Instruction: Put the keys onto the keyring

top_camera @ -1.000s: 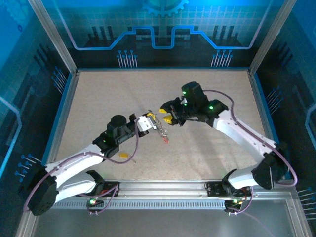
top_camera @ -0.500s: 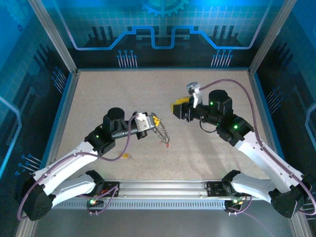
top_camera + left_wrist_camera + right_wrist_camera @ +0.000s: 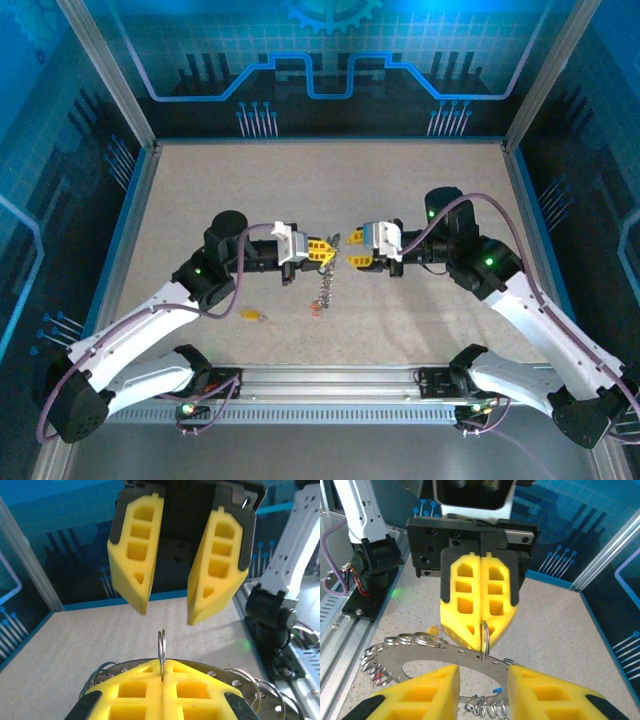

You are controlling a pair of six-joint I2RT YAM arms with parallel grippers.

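From overhead I see both arms meeting over the middle of the desk (image 3: 420, 190), tips facing each other and nearly touching. My left end effector (image 3: 326, 250) has its yellow fingers pressed together, pinching a small split loop (image 3: 161, 642) that stands upright from the seam between them. That loop belongs to the keyring (image 3: 435, 652) – a flat silvery band edged with many little wire loops – which is lifted off the desk and hangs from the left grip, trailing downward in the top view. My right end effector (image 3: 166, 616) sits just beyond that loop with its fingers spread; nothing is between them, and the loop lies just short of their tips. Through the right wrist camera a small red piece (image 3: 379, 672) shows among the loops at the ring's left end, and a blue speck (image 3: 497, 690) near its lower edge – too small for me to tell more. One yellow-headed key (image 3: 252, 316) lies loose on the desk, near the left arm and well apart from the ring.
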